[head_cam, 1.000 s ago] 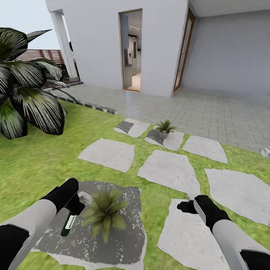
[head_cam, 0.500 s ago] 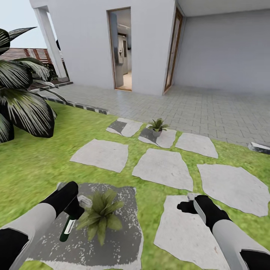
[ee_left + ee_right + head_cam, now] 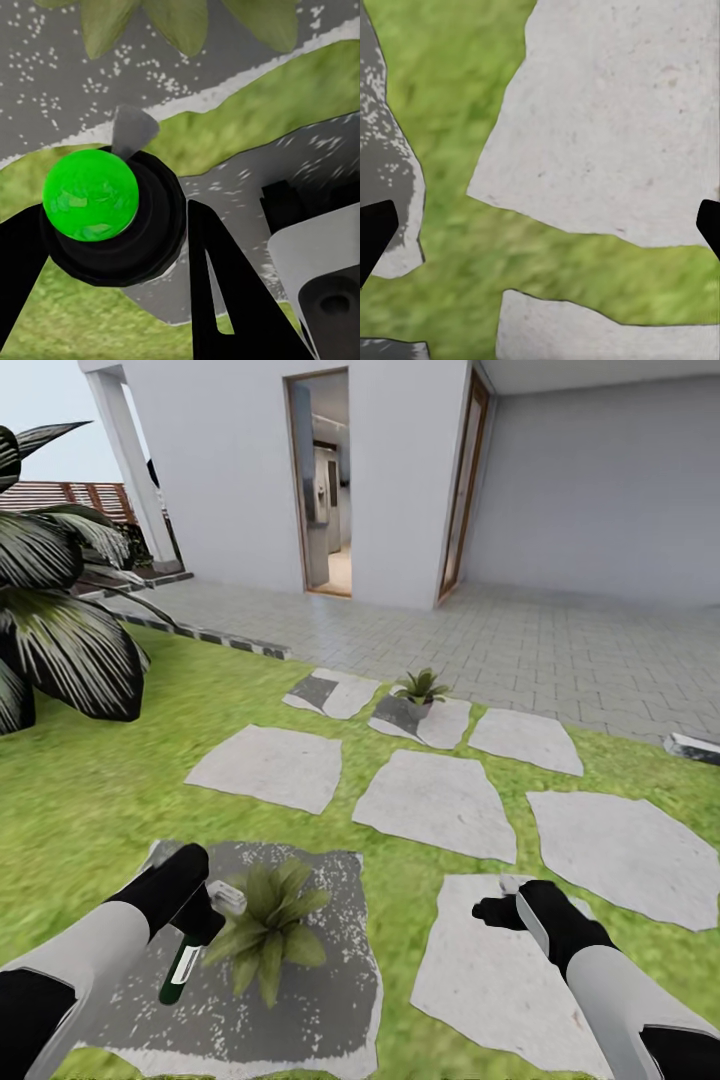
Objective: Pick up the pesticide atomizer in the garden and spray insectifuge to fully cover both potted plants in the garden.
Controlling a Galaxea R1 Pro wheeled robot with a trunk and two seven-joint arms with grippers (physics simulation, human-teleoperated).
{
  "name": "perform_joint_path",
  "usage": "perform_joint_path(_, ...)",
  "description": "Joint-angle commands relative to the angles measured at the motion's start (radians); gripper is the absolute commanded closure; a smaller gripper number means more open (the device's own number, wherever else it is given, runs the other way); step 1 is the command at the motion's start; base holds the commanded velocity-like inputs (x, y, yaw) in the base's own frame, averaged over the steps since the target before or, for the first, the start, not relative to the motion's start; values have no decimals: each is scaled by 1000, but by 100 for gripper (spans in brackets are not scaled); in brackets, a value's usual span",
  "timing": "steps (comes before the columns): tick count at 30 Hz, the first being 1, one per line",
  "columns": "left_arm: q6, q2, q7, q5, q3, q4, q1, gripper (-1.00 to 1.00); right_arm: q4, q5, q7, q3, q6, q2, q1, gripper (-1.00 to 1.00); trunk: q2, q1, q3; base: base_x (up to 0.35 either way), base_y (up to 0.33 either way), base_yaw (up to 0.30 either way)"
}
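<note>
No legible text, numbers or brand marks anywhere, pale label on slim dark green spray bottle [image 3: 181,969] at 7 o'clock too small to read

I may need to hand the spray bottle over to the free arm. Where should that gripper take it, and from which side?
Grip the slim dark green body of the spray bottle, below the left gripper that holds its top. The bottle hangs tilted with its bottom free, so the right gripper, open, could probably close across the body from the right.
</note>
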Motion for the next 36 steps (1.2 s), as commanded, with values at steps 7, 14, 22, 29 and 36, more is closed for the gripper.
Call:
perform_joint_path(7, 1, 1, -10, -10, -4, -2, 0, 100, -1, -1, 3, -4, 5, 0, 0, -100, -50, 27, -33, 0, 0, 0)
perform_joint_path(14, 1, 2, -10, -10, -2, -2, 0, 100, -2, 0, 3, -3, 5, 0, 0, -100, -99, 54, -65, 0, 0, 0)
perform_joint_path(22, 1, 2, -10, -10, 2, -2, 1, 100, -1, 2, 4, -3, 5, 0, 0, -100, -120, 65, -83, 0, 0, 0)
perform_joint_path(29, 1, 2, -11, -10, 4, -2, 1, 100, -1, 2, 3, -3, 5, 0, 0, -100, -162, 88, -111, 0, 0, 0)
perform_joint_path(36, 1, 2, -6, -10, 4, -2, 1, 100, -2, 2, 3, -3, 5, 0, 0, -100, -162, 88, -111, 0, 0, 0)
